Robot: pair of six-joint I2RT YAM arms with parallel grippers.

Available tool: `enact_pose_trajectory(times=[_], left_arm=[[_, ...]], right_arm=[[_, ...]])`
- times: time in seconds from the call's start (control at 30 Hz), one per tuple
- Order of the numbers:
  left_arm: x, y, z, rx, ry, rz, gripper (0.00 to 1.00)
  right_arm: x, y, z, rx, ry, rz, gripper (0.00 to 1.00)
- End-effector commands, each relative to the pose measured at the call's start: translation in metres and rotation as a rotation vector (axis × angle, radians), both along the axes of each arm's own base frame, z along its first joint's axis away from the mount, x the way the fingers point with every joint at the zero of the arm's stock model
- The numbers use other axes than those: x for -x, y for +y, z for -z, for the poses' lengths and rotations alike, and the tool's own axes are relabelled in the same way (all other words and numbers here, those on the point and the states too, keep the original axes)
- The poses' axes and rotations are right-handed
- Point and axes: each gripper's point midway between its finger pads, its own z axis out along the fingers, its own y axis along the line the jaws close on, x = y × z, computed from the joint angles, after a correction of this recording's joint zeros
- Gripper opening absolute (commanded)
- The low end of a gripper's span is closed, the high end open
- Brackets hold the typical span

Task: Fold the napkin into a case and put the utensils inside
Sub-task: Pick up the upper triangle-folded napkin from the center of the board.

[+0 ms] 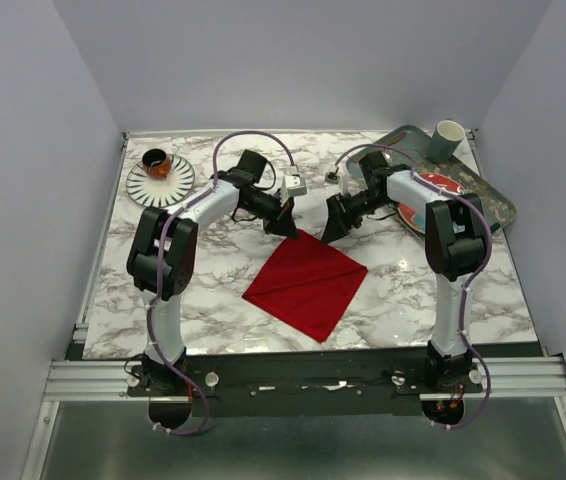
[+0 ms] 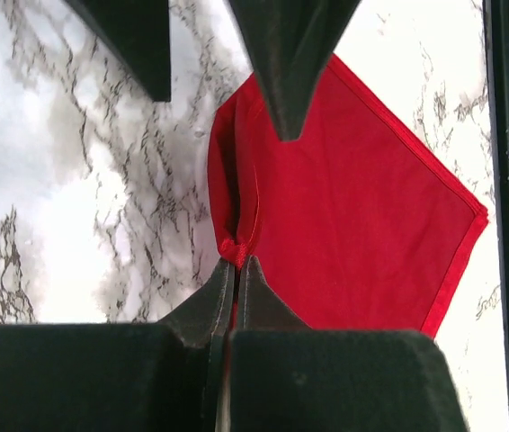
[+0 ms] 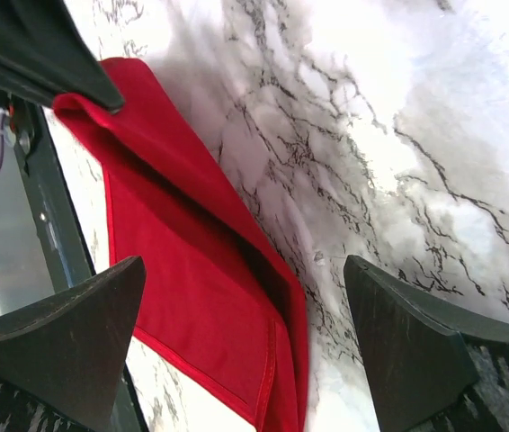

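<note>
Two black-and-white robot arms are meeting over the far corner of a plain bright red cloth napkin [image 1: 306, 283], which is lying flat as a diamond in the middle of a white, grey-veined marble-patterned table [image 1: 443, 290], near its front edge. The left gripper [image 2: 235, 263] is pinching that corner, its two dark fingers [image 2: 202, 306] pressed together with a small bunched fold of red fabric caught between the tips. The cloth is lying doubled, and the right wrist view is showing one hemmed layer resting on another.

The right gripper [image 3: 244, 265] is standing with its jaws spread wide and gripping nothing. Its fingers [image 3: 75, 328] are straddling the hemmed edge of the napkin just beside the pinched corner, and whether they are touching the cloth cannot be told.

From above, the two grippers are pointing toward each other, tips close together at the napkin's far point. At the far left of the table, a black-and-white striped round plate [image 1: 178, 185] is carrying a brown cup [image 1: 156, 162]. At the far right, a dark rectangular tray [image 1: 493, 200] is holding a pale green cup [image 1: 449, 140] and a red patterned round plate [image 1: 443, 184], partly hidden behind the right arm.
</note>
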Motion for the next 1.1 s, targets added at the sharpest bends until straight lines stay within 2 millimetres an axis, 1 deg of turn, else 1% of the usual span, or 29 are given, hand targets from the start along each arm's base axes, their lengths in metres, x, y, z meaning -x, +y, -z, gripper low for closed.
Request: enact_pose_trajectory(times=[0.0, 0.07, 0.2, 0.23, 0.3, 0.33, 0.4, 0.43, 0.57, 0.63, 0.8, 0.93, 1.07], left_arm=[[0.002, 0.001, -0.016, 0.014, -0.144, 0.046, 0.00], [0.002, 0.002, -0.020, 0.015, -0.164, 0.046, 0.00], [0.004, 0.003, -0.022, 0.022, -0.191, 0.049, 0.00], [0.004, 0.004, -0.023, 0.023, -0.192, 0.046, 0.00], [0.004, 0.005, -0.024, 0.027, -0.190, 0.042, 0.00], [0.004, 0.006, -0.024, 0.028, -0.193, 0.039, 0.00], [0.001, 0.008, -0.024, 0.027, -0.192, 0.029, 0.00], [-0.001, 0.012, -0.023, 0.025, -0.188, 0.019, 0.00], [-0.008, 0.017, -0.024, 0.026, -0.185, -0.005, 0.00], [-0.010, 0.019, -0.025, 0.025, -0.186, -0.012, 0.00], [-0.012, 0.023, -0.026, 0.024, -0.187, -0.018, 0.00], [-0.012, 0.024, -0.025, 0.021, -0.188, -0.016, 0.00], [-0.013, 0.025, -0.023, 0.019, -0.181, -0.021, 0.00]], right_arm=[[0.009, -0.001, 0.007, 0.008, 0.014, -0.064, 1.00], [0.011, -0.003, 0.012, 0.017, 0.027, -0.077, 1.00], [0.029, -0.012, 0.022, 0.046, 0.107, -0.102, 0.97], [0.032, -0.014, 0.023, 0.049, 0.120, -0.105, 0.93], [0.039, -0.018, 0.024, 0.040, 0.163, -0.101, 0.90], [0.041, -0.020, 0.024, 0.037, 0.167, -0.103, 0.87], [0.045, -0.025, 0.025, 0.037, 0.194, -0.099, 0.84], [0.046, -0.026, 0.025, 0.035, 0.197, -0.102, 0.80], [0.050, -0.034, 0.027, 0.036, 0.226, -0.091, 0.71], [0.052, -0.039, 0.028, 0.035, 0.254, -0.081, 0.70], [0.051, -0.051, 0.030, 0.025, 0.304, -0.044, 0.68], [0.052, -0.055, 0.032, 0.014, 0.339, -0.027, 0.67], [0.053, -0.053, 0.031, -0.004, 0.369, -0.015, 0.63]])
